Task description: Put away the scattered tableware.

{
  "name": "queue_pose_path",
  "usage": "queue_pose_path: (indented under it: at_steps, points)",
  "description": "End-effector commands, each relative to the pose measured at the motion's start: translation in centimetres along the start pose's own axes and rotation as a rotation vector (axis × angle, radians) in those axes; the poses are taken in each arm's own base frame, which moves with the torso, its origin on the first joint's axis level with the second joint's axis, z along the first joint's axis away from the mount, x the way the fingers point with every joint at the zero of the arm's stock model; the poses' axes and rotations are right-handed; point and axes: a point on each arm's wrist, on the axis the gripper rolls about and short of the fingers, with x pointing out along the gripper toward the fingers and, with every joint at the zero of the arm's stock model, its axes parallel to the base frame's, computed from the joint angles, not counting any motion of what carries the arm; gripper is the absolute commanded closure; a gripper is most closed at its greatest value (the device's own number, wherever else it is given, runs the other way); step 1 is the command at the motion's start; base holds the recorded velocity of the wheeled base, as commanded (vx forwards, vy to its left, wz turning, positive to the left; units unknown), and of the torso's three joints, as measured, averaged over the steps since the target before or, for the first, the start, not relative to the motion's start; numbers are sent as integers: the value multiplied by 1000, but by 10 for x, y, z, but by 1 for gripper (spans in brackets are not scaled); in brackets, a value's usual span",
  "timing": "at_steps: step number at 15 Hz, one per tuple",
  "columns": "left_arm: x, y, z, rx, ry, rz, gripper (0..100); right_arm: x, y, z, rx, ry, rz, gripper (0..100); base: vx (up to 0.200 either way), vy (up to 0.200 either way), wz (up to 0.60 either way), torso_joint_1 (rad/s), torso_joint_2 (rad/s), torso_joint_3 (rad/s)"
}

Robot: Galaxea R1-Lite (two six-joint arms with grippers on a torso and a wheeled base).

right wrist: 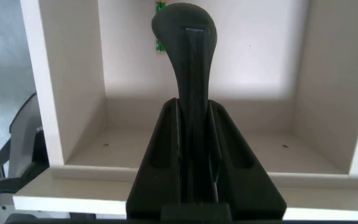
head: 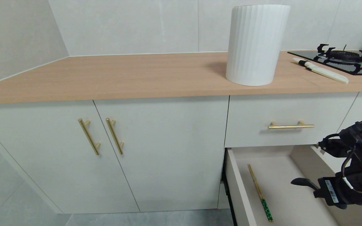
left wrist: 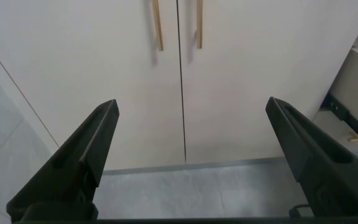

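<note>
Clenched on a black spoon held between them, the jaws of the right gripper hang over the open drawer at the near right. A pair of wooden chopsticks with green patterned ends lies on the drawer floor, close along its left wall and apart from the gripper. Spread wide and empty, the jaws of the left gripper face the double cupboard doors low down, near the floor. Up on the wooden countertop stands a tall white ribbed container, and right of it a pale knife lies just beside the black hob
</note>
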Motion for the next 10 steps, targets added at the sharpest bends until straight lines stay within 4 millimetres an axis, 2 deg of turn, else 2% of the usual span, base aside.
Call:
queue_pose_path:
  at_steps: [1,2,5,6,7,10]
  points:
    - [0,0,0,1,-1,0,0,4,1,1,-1,3,-1,100,0,0,0,0,0,0]
    - [0,0,0,1,-1,0,0,9,1,1,0,0,0,100,0,0,0,0,0,0]
    - [0,0,0,-1,-1,0,0,48,7,5,-1,9,-6,100,0,0,0,0,0,0]
    - [0,0,0,1,1,0,0,53,7,5,0,9,-8,100,0,0,0,0,0,0]
    - [0,0,0,-1,-1,0,0,80,8,2,2,11,-25,100,0,0,0,0,0,0]
    - [0,0,0,1,1,0,0,126,2,1,31,35,-65,100,0,0,0,0,0,0]
